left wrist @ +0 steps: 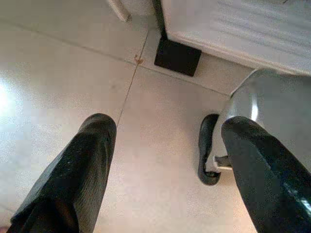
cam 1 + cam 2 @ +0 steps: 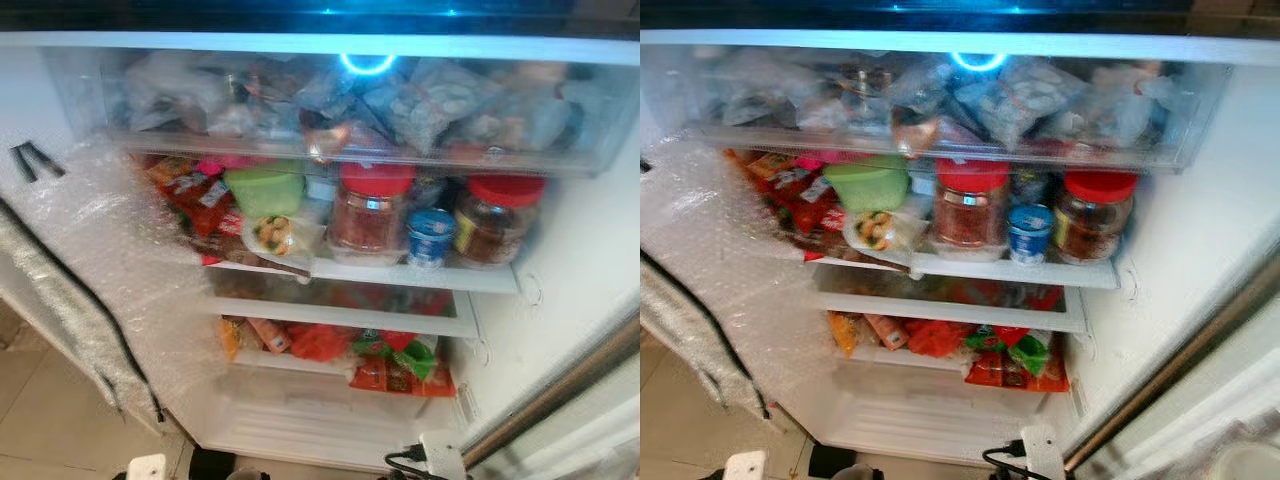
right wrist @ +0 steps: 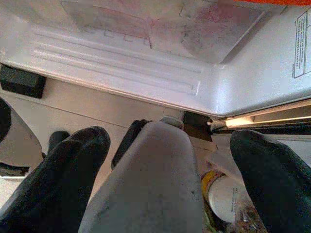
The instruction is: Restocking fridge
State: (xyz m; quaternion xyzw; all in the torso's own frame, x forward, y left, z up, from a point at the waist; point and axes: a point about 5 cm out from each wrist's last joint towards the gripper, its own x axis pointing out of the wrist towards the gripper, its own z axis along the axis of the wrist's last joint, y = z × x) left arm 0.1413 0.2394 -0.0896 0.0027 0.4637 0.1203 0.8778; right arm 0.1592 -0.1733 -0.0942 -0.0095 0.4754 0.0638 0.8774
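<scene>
The fridge stands open before me, its white middle shelf (image 2: 400,272) packed. Two red-lidded jars (image 2: 370,205) (image 2: 497,215) stand there with a small blue cup (image 2: 431,236) between them and a green tub (image 2: 265,190) to their left. Above, a clear drawer (image 2: 350,100) holds frosted bags. Red and green packets (image 2: 390,365) lie on the lower shelf. My left gripper (image 1: 169,126) hangs open over the tiled floor (image 1: 58,73). My right gripper (image 3: 172,136) hangs open near the fridge's base (image 3: 121,58), holding nothing; a grey rounded part (image 3: 150,184) lies beyond its fingers.
Bubble wrap (image 2: 110,250) covers the fridge's left side, with a black cord running down it. A white part of my right arm with a black plug shows by the fridge's lower right corner. A black fridge foot (image 1: 177,57) rests on the tiles.
</scene>
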